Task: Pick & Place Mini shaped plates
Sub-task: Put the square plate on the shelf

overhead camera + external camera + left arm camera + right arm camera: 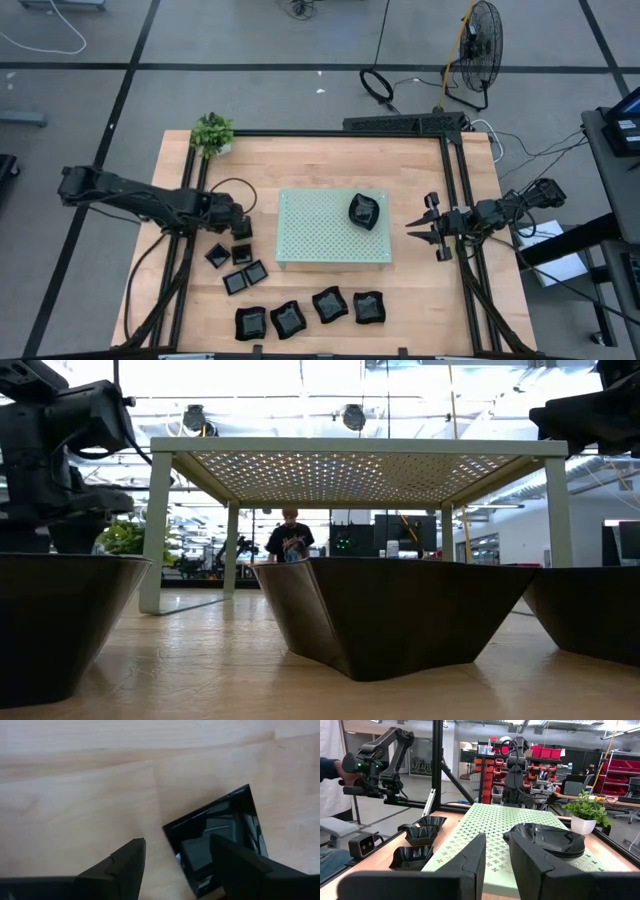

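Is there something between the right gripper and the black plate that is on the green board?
Nothing: in the high view, only bare green board and table lie between the right gripper and the black plate.

Glossy black mini shaped plates lay scattered over the tabletop and the green board.

One rounded dish sat upright on the pale green perforated board, near its far right corner. Five small square plates clustered on the bare wood just left of the board, set at differing angles, one of them seen close in the left wrist view. Four larger wavy-edged plates lay in a loose row along the near edge, all resting open side up.
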`<state>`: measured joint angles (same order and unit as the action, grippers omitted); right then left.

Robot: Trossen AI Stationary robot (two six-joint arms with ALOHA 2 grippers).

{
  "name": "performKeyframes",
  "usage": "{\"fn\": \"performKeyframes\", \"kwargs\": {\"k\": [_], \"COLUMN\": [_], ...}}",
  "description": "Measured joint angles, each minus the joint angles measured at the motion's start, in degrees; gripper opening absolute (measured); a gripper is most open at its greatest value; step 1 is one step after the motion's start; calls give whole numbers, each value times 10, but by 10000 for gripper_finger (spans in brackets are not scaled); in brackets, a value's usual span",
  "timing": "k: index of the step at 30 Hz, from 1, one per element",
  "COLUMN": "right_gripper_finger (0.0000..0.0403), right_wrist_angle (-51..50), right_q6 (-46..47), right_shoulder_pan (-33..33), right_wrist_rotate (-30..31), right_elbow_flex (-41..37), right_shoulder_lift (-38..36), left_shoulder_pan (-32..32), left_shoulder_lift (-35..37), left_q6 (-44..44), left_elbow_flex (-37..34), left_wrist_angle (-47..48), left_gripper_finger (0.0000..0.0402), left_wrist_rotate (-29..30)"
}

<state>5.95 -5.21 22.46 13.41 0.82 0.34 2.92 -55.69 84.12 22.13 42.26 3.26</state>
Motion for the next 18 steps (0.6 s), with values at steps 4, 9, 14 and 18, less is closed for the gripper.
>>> {"fn": "performKeyframes", "kwargs": {"k": [4,9,14,18], "right_gripper_finger": [75,75,75,75], "right_wrist_angle": [0,0,0,0], "right_q6": [0,0,0,0], "right_shoulder_pan": [0,0,0,0], "right_wrist_rotate": [0,0,0,0], "right_elbow_flex": [0,0,0,0], "right_shoulder_lift": [0,0,0,0], "left_shoulder_pan": [0,0,0,0], "left_shoulder_lift": [-29,-41,-37,-37], "left_q6": [-2,-4,1,20], "left_elbow_flex": [1,2,1,1], "left_wrist_angle": [-2,6,7,8], "left_gripper_finger": [223,223,223,216], "left_wrist_rotate": [-1,-1,-3,-2]}}
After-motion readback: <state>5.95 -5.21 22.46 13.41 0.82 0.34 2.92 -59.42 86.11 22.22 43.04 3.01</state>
